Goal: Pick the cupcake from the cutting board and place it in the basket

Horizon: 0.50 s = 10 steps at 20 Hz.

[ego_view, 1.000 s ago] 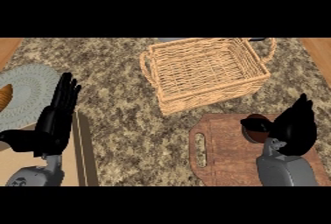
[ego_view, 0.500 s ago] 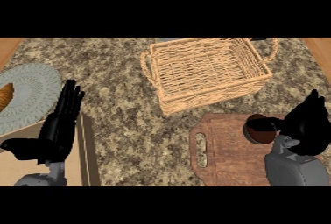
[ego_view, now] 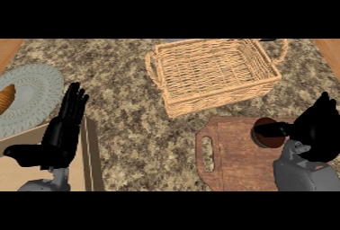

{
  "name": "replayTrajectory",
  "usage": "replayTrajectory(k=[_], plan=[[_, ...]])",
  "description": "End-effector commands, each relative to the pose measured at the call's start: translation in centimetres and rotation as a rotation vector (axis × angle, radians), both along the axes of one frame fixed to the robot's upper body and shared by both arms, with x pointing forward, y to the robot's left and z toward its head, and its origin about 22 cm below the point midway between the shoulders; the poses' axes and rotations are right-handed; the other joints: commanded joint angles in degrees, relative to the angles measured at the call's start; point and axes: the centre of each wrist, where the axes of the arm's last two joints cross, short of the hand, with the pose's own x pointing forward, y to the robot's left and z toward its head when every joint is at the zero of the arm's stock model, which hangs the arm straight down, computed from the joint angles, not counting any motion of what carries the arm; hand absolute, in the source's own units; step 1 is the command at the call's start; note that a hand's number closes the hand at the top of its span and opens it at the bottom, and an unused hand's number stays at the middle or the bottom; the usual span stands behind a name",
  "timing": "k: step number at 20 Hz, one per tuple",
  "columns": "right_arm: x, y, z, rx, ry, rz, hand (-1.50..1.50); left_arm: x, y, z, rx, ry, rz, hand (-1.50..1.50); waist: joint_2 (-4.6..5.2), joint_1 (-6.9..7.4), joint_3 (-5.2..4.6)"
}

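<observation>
The cupcake is seen only in part: a dark brown round on the cutting board, near its right end, crossed by a black part of the right hand. Whether that hand is closed on it cannot be told, as the contact is hidden by the hand itself. The board's lower edge is cut off by the view, and its right end is covered by the right hand and grey forearm.

A pale plate is cut off at the left edge, and the orange item on it is too cropped to be named.

One wicker basket is counted, with two handles, set well above the board on the speckled counter. One board, one plate and one cupcake are counted.

The left hand is held spread and straight at the lower left, resting, with nothing in it.
</observation>
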Motion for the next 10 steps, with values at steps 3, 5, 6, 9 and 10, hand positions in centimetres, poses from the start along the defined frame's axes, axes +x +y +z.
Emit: replayTrajectory(k=[3,5,6,9,10], plan=[[-0.4,0.7,-0.3,0.021,0.119,-0.190,-1.50,-0.2,-0.2,-1.0,-0.024,0.020,-0.004,0.00,0.18,-0.14,-0.14],[0.4,0.5,0.1,0.014,0.126,-0.201,-1.50,-0.5,-0.2,-0.9,-0.006,0.020,-0.010,0.00,0.28,0.25,-0.14],[-0.4,0.7,-1.0,0.014,0.132,-0.196,-1.50,0.2,-0.1,-0.8,0.000,0.023,0.001,0.00,0.31,-0.23,-0.12],[0.2,0.2,0.2,0.029,0.126,-0.203,-1.50,-0.3,0.3,-0.5,-0.015,0.012,-0.004,0.00,0.22,0.23,-0.11],[0.8,0.0,0.6,0.050,0.113,-0.206,-1.50,0.0,-1.2,-0.5,-0.014,0.006,-0.001,0.00,0.30,0.17,-0.09]])
